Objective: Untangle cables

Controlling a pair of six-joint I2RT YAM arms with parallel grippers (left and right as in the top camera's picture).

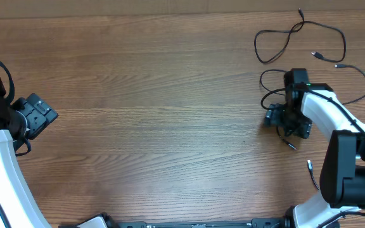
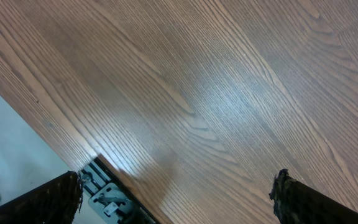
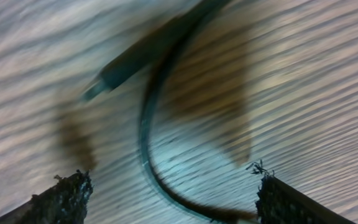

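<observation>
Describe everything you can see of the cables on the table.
The cables are thin black cords with small silvery plug ends. They lie slack in loose loops that cross in places, on the robot's right side of the wooden table. In the blurred right wrist view, one cord curves flat on the wood between the fingers of the open right pincer, with a plug tip nearby. Two more plug ends lie nearer that arm's base. The number of separate cords cannot be told.
</observation>
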